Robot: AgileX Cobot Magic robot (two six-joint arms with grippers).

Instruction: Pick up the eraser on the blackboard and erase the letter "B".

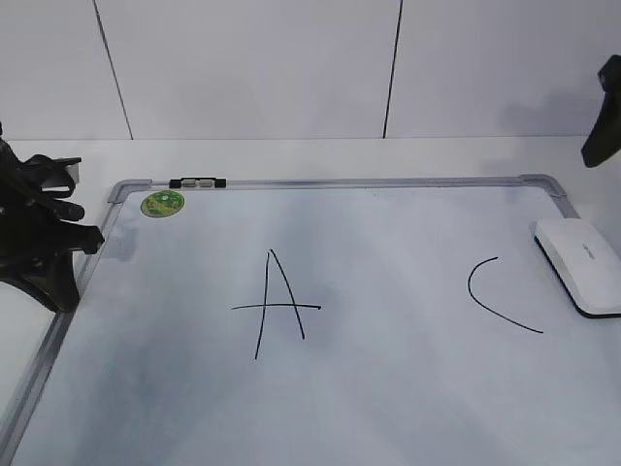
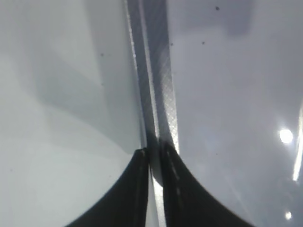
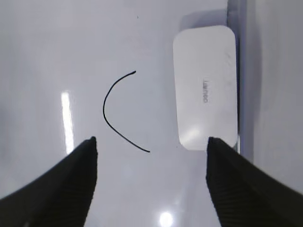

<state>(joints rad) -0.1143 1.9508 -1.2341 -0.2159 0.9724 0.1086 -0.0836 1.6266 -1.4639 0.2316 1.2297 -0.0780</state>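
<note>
The blackboard [image 1: 388,408] is a white dry-erase board with a grey frame, lying flat. The white eraser [image 1: 577,264] lies on its right edge, beside the frame; it also shows in the right wrist view [image 3: 204,87]. No letter "B" shows; the space between the black "A" [image 1: 277,306] and the "C" [image 1: 495,296] is bare. My right gripper [image 3: 151,142] is open and empty above the board, with the "C" [image 3: 116,113] and the eraser ahead of it; only part of it shows at the exterior view's top right [image 1: 606,112]. My left gripper [image 2: 154,152] is shut on the board's left frame [image 2: 161,94].
A round green sticker [image 1: 162,203] and a small black-and-clear clip [image 1: 197,183] sit at the board's far left corner. The left arm [image 1: 44,243] stands at the board's left edge. A white wall rises behind the table.
</note>
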